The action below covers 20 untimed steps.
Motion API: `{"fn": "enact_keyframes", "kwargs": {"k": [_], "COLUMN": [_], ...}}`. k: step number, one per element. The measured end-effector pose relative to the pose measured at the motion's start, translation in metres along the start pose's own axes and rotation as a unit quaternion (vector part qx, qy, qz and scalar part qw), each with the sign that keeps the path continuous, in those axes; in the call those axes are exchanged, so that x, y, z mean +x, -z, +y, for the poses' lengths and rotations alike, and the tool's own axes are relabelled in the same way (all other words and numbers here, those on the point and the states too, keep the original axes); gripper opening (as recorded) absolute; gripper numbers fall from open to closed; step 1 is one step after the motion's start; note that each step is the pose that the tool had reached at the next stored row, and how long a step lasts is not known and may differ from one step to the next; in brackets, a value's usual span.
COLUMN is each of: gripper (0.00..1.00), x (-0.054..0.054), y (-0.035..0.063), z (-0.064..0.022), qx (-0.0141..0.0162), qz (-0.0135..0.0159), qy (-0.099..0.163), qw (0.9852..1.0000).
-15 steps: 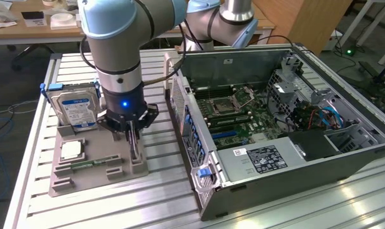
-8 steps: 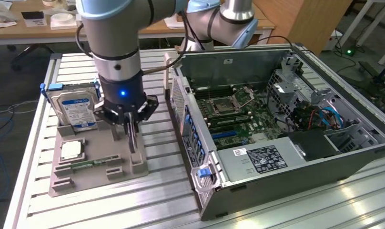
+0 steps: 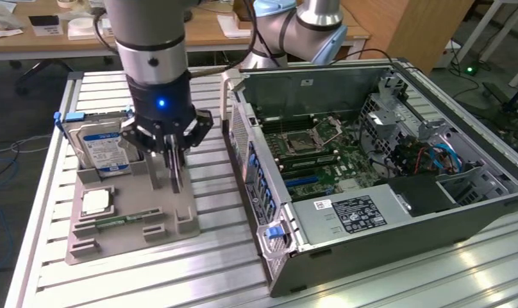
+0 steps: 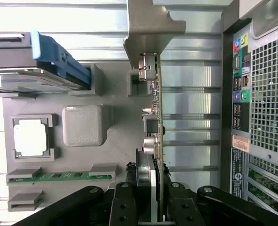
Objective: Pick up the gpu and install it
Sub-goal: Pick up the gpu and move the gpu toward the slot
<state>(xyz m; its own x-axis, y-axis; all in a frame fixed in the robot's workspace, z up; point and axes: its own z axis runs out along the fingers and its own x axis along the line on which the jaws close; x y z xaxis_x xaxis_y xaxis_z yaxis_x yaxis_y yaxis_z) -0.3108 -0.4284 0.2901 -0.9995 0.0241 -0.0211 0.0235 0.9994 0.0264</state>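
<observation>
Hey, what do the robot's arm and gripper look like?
The arm is a silver-grey tube ending in a black wrist section with a small blue light. A black cable runs off it. The gripper is black, with jointed linkage bars and round pivot pins. A joint behind has a pale blue cap.

The tool [image 4: 151, 195] clamps the gpu [image 4: 157, 117], which hangs on edge above a gray holder [image 4: 122, 141] with a hard drive [image 4: 35, 70], processor [image 4: 31, 137] and memory stick [image 4: 59, 177].
</observation>
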Motion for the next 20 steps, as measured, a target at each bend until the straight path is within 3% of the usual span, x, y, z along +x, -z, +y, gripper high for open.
{"fn": "enact_keyframes", "kwargs": {"k": [10,16,20], "gripper": [0.28,0.28,0.28], "x": [-0.001,-0.001,-0.001], "y": [0.0442,0.0452,0.0537], "z": [0.0012,0.0012,0.0014], "qx": [-0.0002,-0.0001,-0.0005], "qz": [0.0,0.0,0.0], "qy": [0.0,0.0,0.0], "qw": [1.0,1.0,1.0]}}
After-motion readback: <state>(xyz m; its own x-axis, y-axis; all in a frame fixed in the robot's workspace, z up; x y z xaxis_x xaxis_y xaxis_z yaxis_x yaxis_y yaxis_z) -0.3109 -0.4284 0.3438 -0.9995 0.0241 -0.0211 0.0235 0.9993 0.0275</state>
